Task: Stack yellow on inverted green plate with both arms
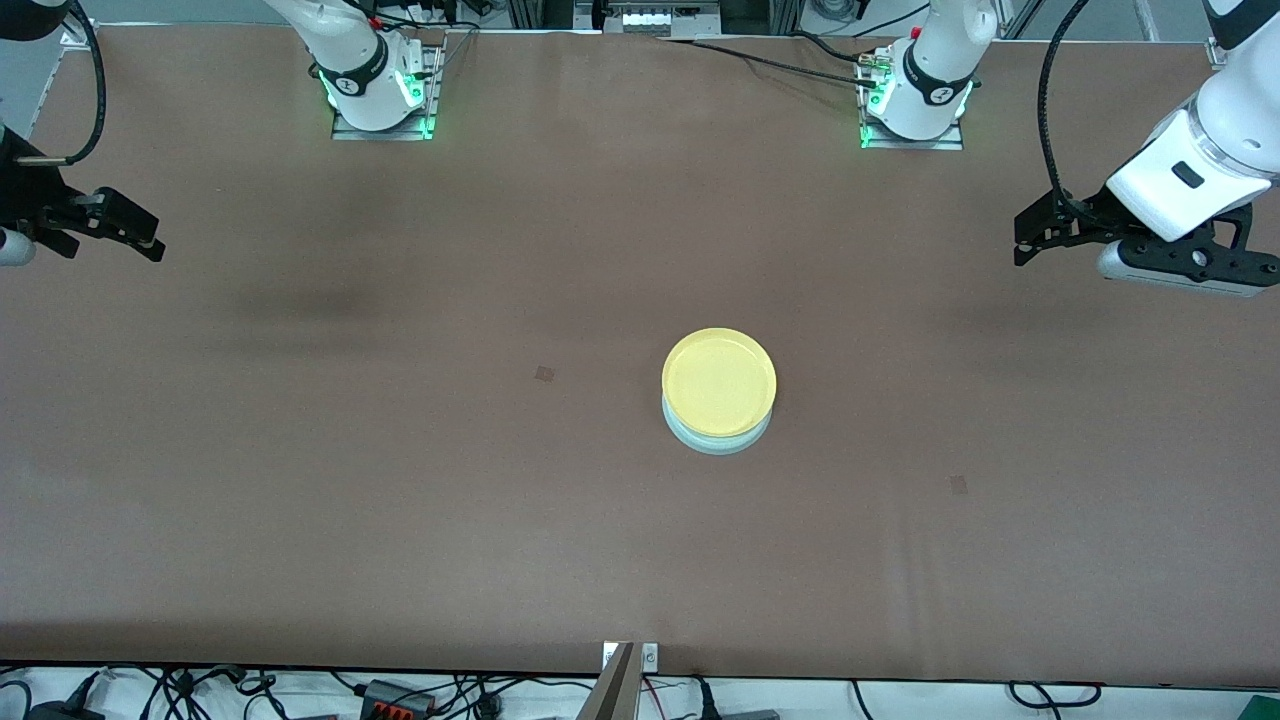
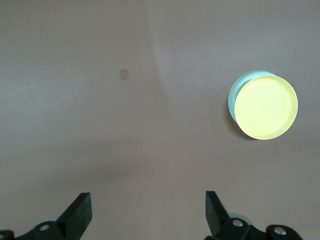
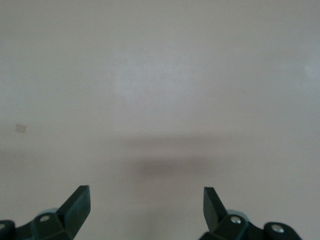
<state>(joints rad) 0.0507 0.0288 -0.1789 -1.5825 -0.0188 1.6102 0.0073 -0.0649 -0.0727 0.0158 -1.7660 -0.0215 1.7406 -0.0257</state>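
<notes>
Brown tabletop [image 1: 300, 480] — yellow plate [image 1: 719, 380] sits on green plate [image 1: 716, 441], stacking apparently done; left pincer [image 2: 147, 210] and right pincer [image 3: 146, 206] hang wide open, empty, well apart from it.

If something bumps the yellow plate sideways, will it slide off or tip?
Probably slide: the yellow plate looks smooth and rests on the green plate, slightly off-centre. It seems light, stiff plastic, so a small nudge may shift it. Tipping looks unlikely, since it is flat and shallow.

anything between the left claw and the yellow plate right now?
Nothing visible. The left claw hangs open over bare table at its arm's end; only brown cloth lies between it and the yellow plate, which already sits on the green plate. The right claw is open at the right arm's end.
</notes>
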